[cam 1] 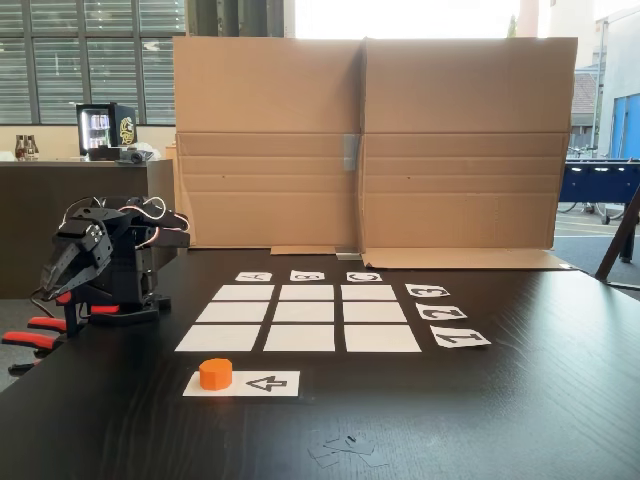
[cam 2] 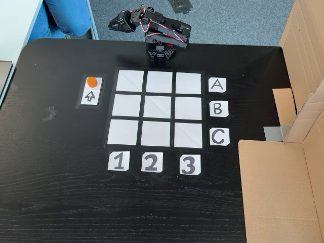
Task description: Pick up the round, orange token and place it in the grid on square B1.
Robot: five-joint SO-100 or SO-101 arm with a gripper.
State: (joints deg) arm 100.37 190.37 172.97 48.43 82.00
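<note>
The orange token stands on the end of a white strip printed with a black arrow, beside the grid's column 1. The grid is nine white rectangles with labels A, B, C along one side and 1, 2, 3 along another. Square B1 is bare; it is the middle rectangle of the column closest to the token. My gripper is folded back at the arm's base by the table edge, far from the token. Its jaws look shut, with nothing held.
A tall cardboard screen stands along the table edge beyond the C and 3 labels. Red clamps hold the arm's base to the table. Scraps of tape lie on the dark tabletop near the token's side.
</note>
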